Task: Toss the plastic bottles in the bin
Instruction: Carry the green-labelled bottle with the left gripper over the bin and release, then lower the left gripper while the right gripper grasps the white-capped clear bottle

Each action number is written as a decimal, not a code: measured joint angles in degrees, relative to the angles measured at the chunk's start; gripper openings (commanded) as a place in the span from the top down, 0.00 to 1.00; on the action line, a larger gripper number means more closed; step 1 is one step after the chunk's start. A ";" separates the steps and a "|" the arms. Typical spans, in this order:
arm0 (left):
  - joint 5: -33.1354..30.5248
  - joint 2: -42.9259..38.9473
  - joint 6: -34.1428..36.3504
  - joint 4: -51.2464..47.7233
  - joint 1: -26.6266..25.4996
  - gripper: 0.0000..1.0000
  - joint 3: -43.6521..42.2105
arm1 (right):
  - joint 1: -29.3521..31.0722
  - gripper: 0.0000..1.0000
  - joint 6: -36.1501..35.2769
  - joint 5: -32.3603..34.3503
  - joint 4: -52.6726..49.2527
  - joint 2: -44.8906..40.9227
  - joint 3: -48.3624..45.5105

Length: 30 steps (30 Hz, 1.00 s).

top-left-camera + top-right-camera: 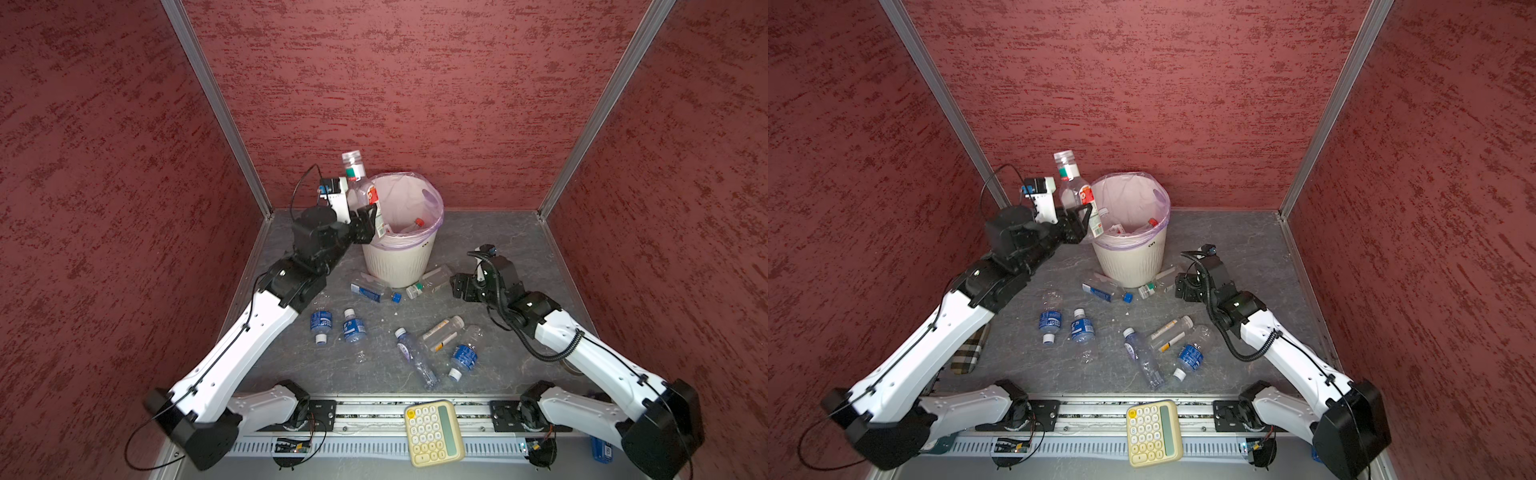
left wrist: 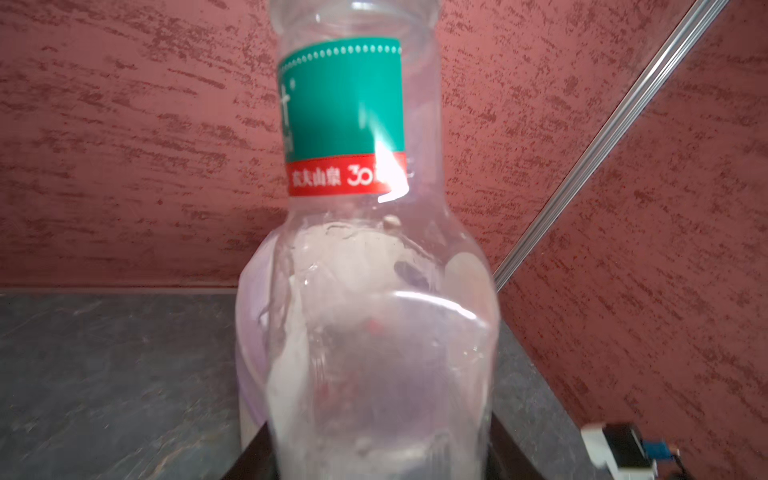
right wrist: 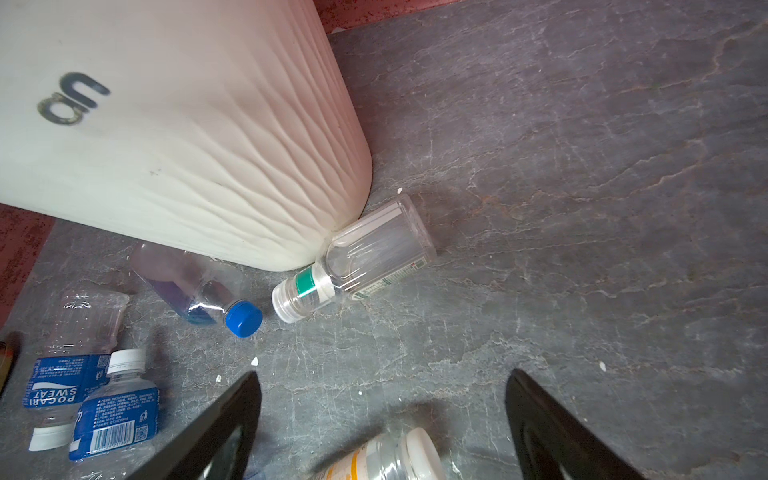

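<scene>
Clamping a tall clear bottle (image 1: 355, 183) upright by its lower body, my left gripper (image 1: 372, 219) holds it at the left rim of the bin (image 1: 399, 266), apparently just over the edge, though the angle makes that hard to judge. My right gripper (image 3: 383, 376), fingers spread wide, hovers low beside a green-banded bottle (image 3: 374, 253) lying against the bin's base. Other bottles (image 1: 415, 357) litter the grey table (image 1: 498, 232) in front.
</scene>
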 measured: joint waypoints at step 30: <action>8.61 -3.08 -1.51 -2.43 5.55 0.01 -2.29 | 8.13 0.10 -2.36 -8.96 -1.16 -1.27 -0.26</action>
